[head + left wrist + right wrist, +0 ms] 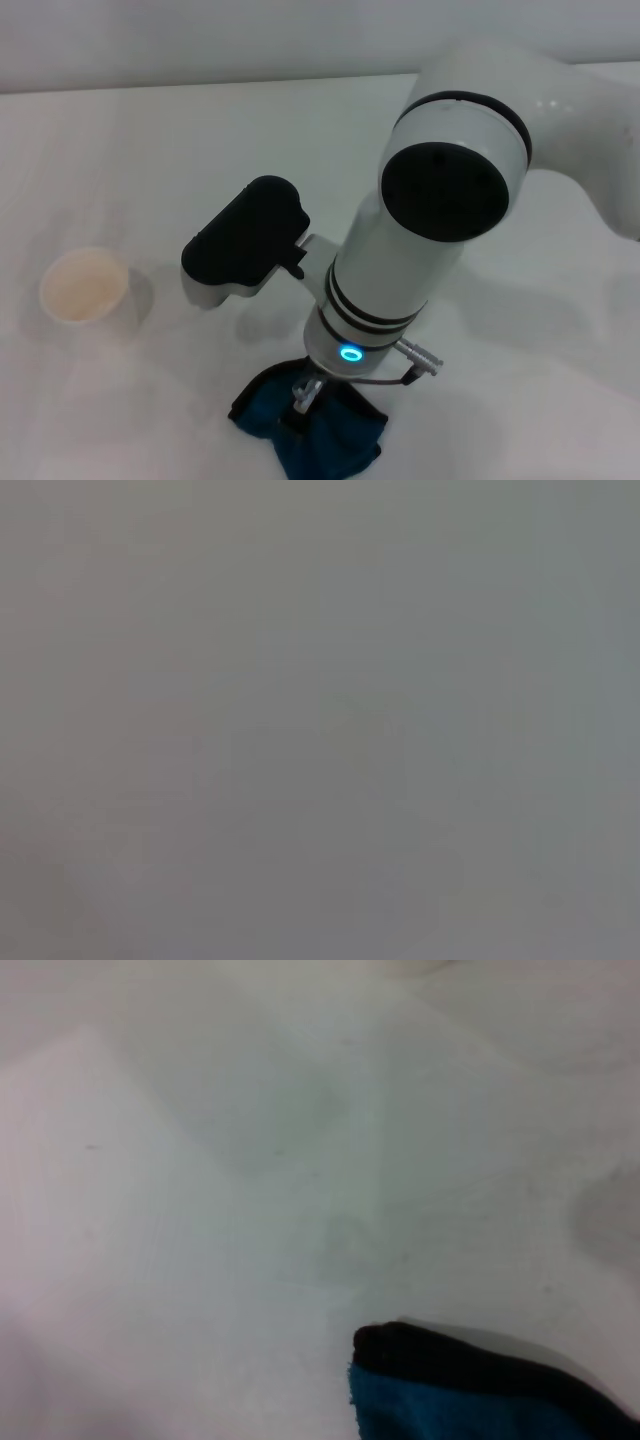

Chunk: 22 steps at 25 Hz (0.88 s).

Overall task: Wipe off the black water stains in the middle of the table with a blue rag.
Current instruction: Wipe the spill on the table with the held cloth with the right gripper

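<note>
Head view, right claw [305, 398] pressing crumpled teal blue rag [330, 440], grip unclear

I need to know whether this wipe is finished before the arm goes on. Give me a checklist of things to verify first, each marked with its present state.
1. The blue rag lies on the table under the right gripper: ok.
2. Right jaws gripping the rag: cannot tell; the arm hides them.
3. Black water stains visible: not ok; none shows in the head view, and the right wrist view shows only a faint grey smudge. They may be wiped or lie under the rag.
4. The paper cup stands upright, apart from the rag: ok.
5. Left gripper position: cannot tell; no view shows it.
</note>
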Available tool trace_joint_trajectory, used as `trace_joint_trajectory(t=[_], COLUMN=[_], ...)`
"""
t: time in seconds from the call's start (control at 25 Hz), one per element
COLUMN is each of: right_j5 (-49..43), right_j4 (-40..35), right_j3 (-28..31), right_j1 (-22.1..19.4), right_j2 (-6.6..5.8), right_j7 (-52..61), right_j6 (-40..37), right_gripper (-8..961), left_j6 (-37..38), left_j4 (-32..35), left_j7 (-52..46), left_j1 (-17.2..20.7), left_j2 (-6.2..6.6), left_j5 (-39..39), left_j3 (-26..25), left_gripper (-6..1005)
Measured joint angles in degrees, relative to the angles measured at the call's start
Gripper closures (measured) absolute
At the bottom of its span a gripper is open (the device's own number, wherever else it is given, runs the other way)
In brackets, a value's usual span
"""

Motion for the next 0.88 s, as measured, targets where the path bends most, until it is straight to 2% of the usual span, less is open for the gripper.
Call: trace_joint_trajectory(t=[0.2, 0.48, 0.72, 0.88], right_j5=[-4.5, -11.3, -19.2, -23.9], right_j4=[0.0, -3.0, -7.6, -7.9], right_j3=[0.9, 5.7, 13.5, 19.3], right_j1=[0.4, -1.4, -7.3, -11.4], right_j2=[0.0, -0.02, -0.35, -0.53], right_j7=[2.7, 3.4, 1.4, -2.3], right_j6=[2.7, 9.8, 16.7, 19.3], right_gripper=[889, 889, 889, 889], left_j6=[0.0, 0.2, 0.2, 0.2], left_j4=[0.2, 0.2, 0.2, 0.2], left_j7=[0.0, 0.0, 0.0, 0.0], left_j1=[0.5, 1.3, 1.7, 1.8], left_j2=[-0.06, -0.13, -0.11, -0.14], left_j5=[-0.1, -0.2, -0.2, -0.2], left_j3=[0.0, -0.3, -0.4, -0.4], left_gripper=[112, 111, 111, 111])
